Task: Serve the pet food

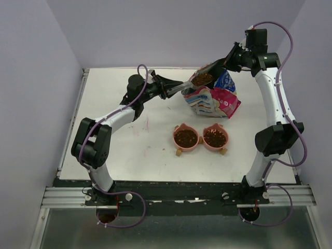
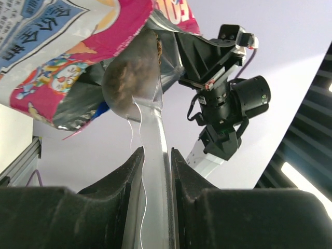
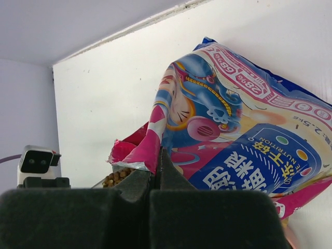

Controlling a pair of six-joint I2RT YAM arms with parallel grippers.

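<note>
**Loaded scoop at the bag mouth**

The left fingers [image 2: 127, 179] were clenched on the flat handle of a clear scoop [image 1: 201, 79], with the handle pinched between them and no gap showing. The scoop was raised off the table [image 1: 119, 150], just over the open top of the bag [image 1: 215, 99]. It carried a heap of pet food [image 1: 203, 79].

In the left wrist view, brown pellets showed through the underside of the scoop. The bag's torn edge lay close against it. I could not tell whether they touched.

The right fingers [image 3: 136, 182] were pressed together on the bag's pink torn lip, lifting it. The bag lay slumped at the back of the table, just right of centre.

A few pellets showed just left of those fingers. I could not tell whether they were in the scoop or in the bag.

The twin pink bowls [image 1: 174, 137] sat nearer the arms, apart from the bag. Each held pet food.
</note>
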